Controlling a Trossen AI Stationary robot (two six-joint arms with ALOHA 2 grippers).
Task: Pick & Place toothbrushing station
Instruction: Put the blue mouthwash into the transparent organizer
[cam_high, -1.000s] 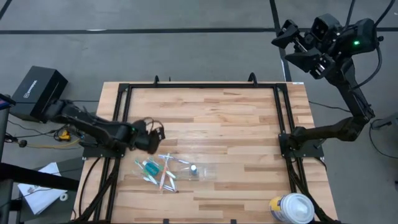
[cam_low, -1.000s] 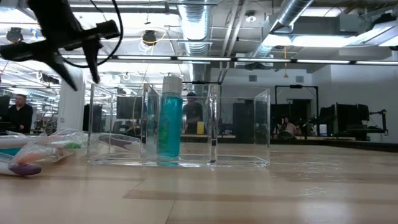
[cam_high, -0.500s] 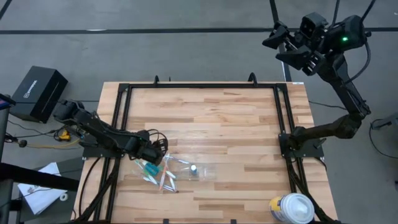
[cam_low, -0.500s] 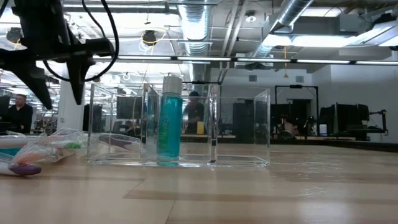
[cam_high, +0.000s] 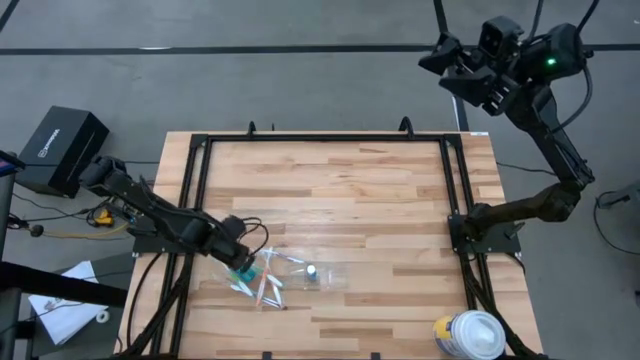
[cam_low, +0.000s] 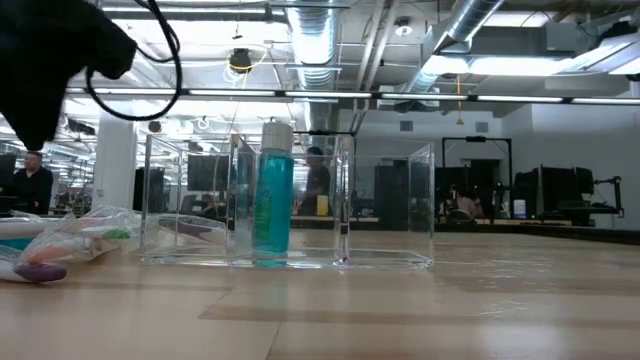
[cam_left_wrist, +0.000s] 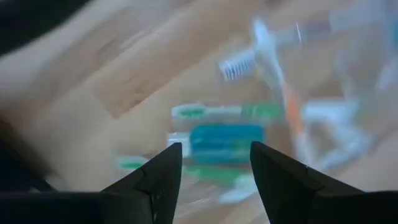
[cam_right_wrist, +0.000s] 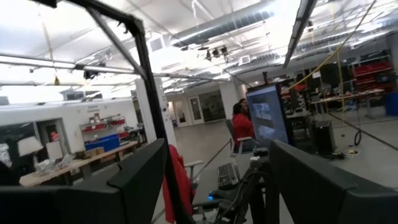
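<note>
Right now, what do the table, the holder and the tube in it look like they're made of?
Table: pale wood strips with visible seams and grain, matte to satin. Holder: clear, glossy, rigid plastic, probably acrylic; the room shows straight through its walls. Tube: translucent teal plastic with a white cap, smooth finish, by its look.

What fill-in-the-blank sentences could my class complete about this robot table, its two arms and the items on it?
1. The left gripper hovers with fingers ____ over a teal tube.
2. The clear holder has one teal ____ standing in it.
3. The right gripper is raised beyond the table's far ____ corner.
4. The white-lidded canister stands near the table's ____ right corner.

Missing words: open; tube; right; near
</note>
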